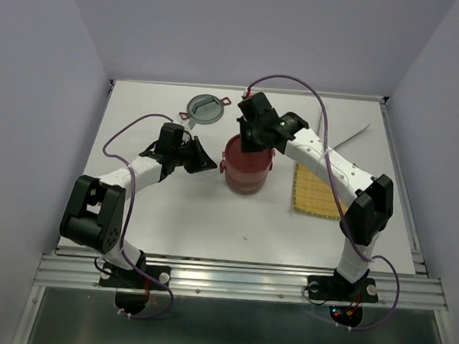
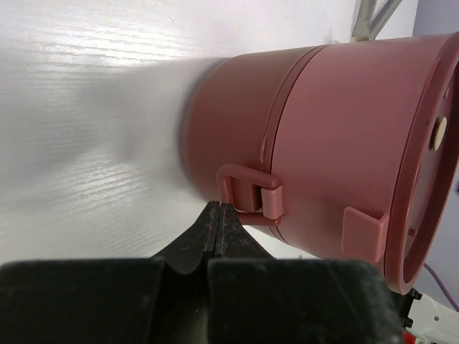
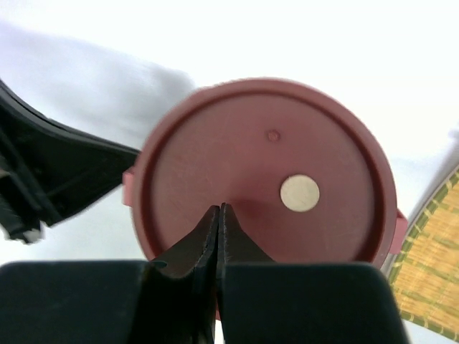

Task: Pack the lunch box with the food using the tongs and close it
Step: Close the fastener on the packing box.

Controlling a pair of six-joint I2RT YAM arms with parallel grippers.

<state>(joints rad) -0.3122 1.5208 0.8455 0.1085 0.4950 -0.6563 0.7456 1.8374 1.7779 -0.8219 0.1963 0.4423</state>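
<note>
The dark-red lunch box [image 1: 247,173] stands stacked in the middle of the table, its flat lid [image 3: 265,172] with the pale dot [image 3: 300,193] on top. My right gripper [image 1: 253,144] hangs shut just over the lid, its tips [image 3: 219,209] near the lid's centre, holding nothing. At the box's left side my left gripper [image 1: 209,164] is shut and empty, its tips [image 2: 219,208] right beside a small side handle [image 2: 251,195]. The silver tongs [image 1: 350,136] lie at the back right. No food shows in any view.
A yellow woven mat [image 1: 316,192] lies right of the box. A grey round lid with red clips [image 1: 205,108] sits at the back, left of the right arm's wrist. The table's raised edges run along both sides.
</note>
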